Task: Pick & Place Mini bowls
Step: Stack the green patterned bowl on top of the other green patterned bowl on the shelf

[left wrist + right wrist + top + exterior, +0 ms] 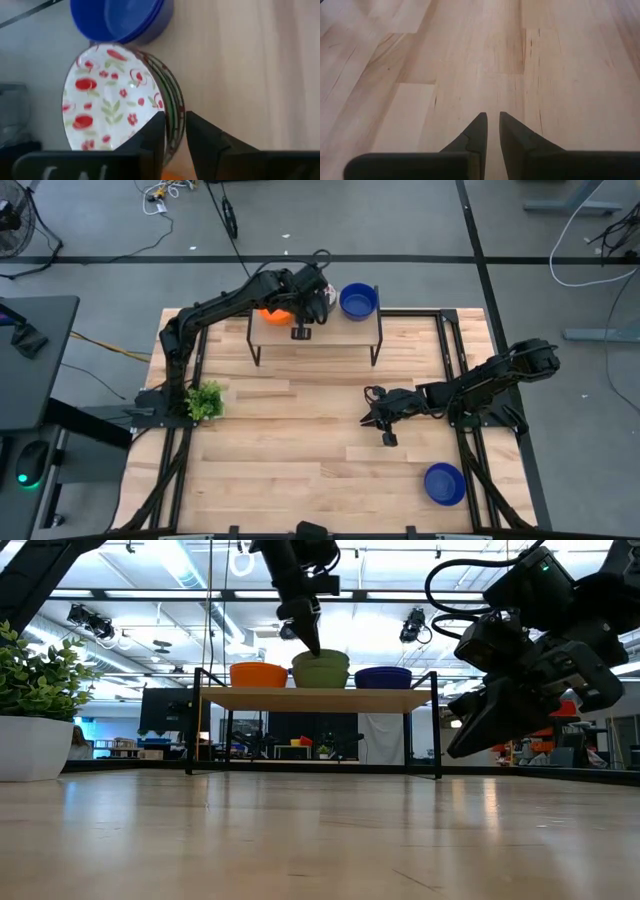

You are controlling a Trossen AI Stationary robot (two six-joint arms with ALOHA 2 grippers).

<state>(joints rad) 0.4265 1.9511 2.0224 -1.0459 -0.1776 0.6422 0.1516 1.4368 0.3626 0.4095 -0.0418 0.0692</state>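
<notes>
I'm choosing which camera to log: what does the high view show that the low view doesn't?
Only the high view shows a blue bowl lying on the table's near right corner. The low view shows more of the patterned bowl on the shelf, under the left gripper; from above the arm hides part of it. Both show the shelf, the orange bowl, another blue bowl, the plant and the right gripper.

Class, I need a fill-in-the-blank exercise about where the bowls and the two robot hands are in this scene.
1. The left hand is closing on the rim of the ____ bowl on the shelf.
2. On the shelf, the orange bowl is at one end and a ____ bowl at the other.
3. The right hand holds ____.
4. Another blue bowl sits on the ____ near the right arm.

Missing words: speckled; blue; nothing; table
</notes>
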